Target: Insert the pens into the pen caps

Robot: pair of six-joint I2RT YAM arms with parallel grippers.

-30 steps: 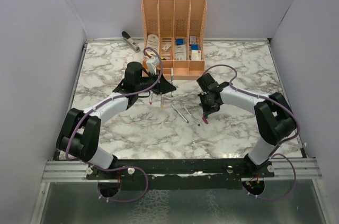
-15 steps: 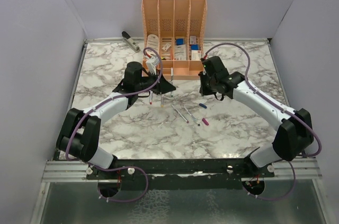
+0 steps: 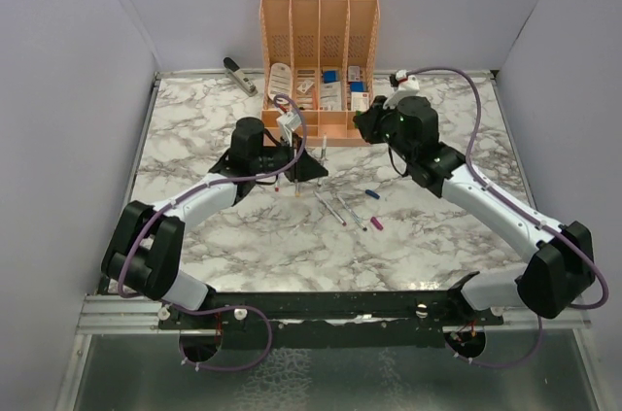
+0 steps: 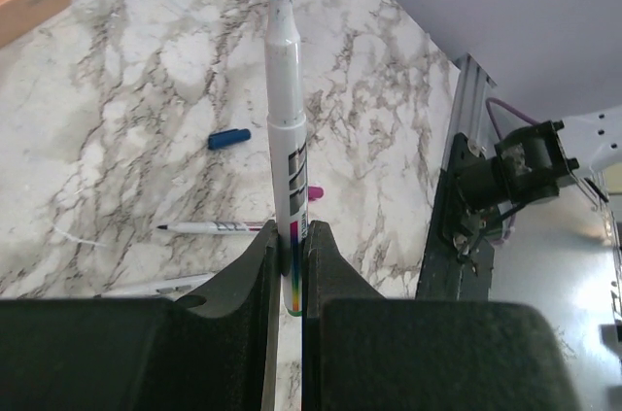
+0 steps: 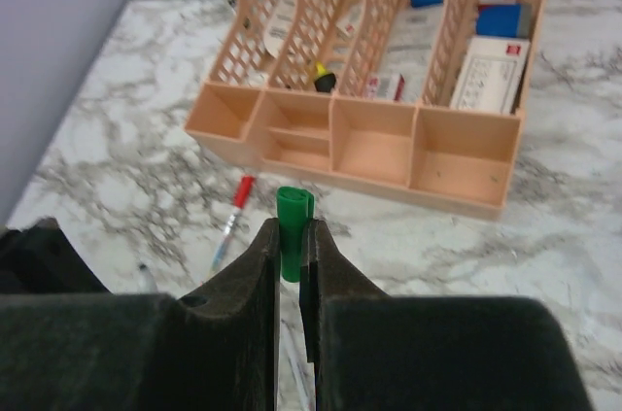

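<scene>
My left gripper (image 4: 290, 254) is shut on the lower barrel of a white pen (image 4: 286, 129). The pen's green tip points away from the fingers, above the table. My right gripper (image 5: 290, 241) is shut on a green pen cap (image 5: 293, 222) and hangs in front of the organiser, with the cap's open end facing outward. In the top view the left gripper (image 3: 309, 164) and right gripper (image 3: 365, 125) stand apart, with two loose pens (image 3: 330, 207) on the marble between them. A blue cap (image 4: 228, 138) and a magenta cap (image 4: 314, 193) lie near another pen (image 4: 209, 227).
An orange desk organiser (image 3: 319, 51) with cards and boxes stands at the back centre. A stapler (image 3: 238, 74) lies to its left. A pen with a red cap (image 5: 233, 207) lies in front of the organiser. Grey walls close in the marble table on three sides.
My right arm rose from the table near the magenta cap and swung back toward the organiser, its jaws staying shut. My left gripper shifted slightly toward the front with its pen.
</scene>
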